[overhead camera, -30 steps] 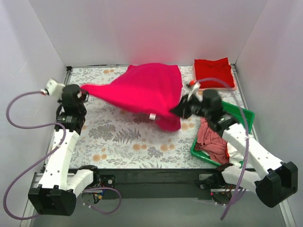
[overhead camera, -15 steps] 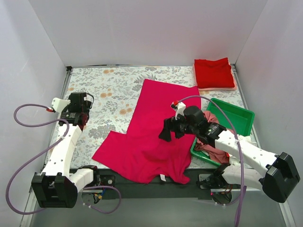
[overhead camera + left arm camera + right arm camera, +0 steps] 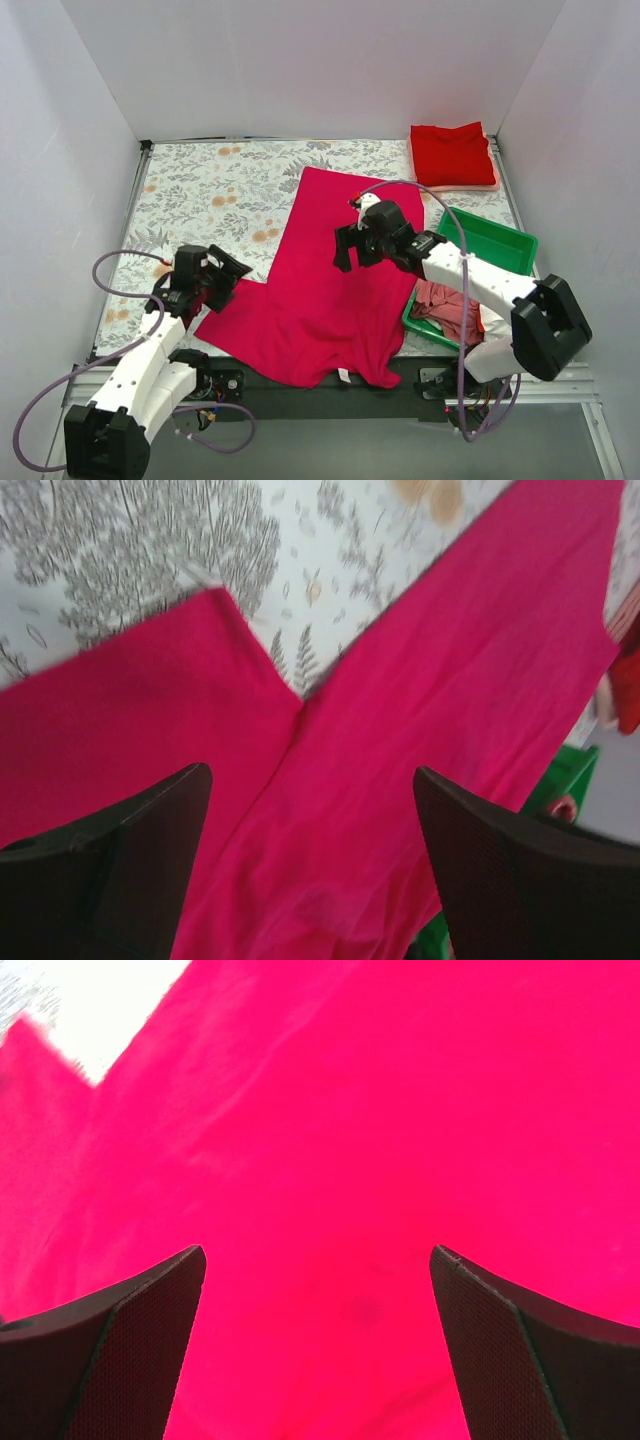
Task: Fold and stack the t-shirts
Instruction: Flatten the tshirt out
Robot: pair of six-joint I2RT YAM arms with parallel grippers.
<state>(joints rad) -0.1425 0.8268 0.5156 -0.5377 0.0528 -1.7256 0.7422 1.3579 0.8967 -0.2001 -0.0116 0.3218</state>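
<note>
Top external, magenta t-shirt (image 3: 318, 300) lying spread

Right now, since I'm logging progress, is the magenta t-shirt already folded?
No, the magenta t-shirt lies spread open on the table, one sleeve stretched out sideways.

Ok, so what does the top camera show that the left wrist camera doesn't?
Only the top view: the right claw open above the magenta t-shirt, dusty-pink cloth heaped in the green tray, and the folded red t-shirt at the far right corner. Only the left wrist view: a close look at the notch where sleeve meets body, with the floral table cover in it. Both: the magenta t-shirt spread out, the open left claw over its sleeve, and part of the green tray. A reddish blur at the wrist view's right edge is unclear.
</note>
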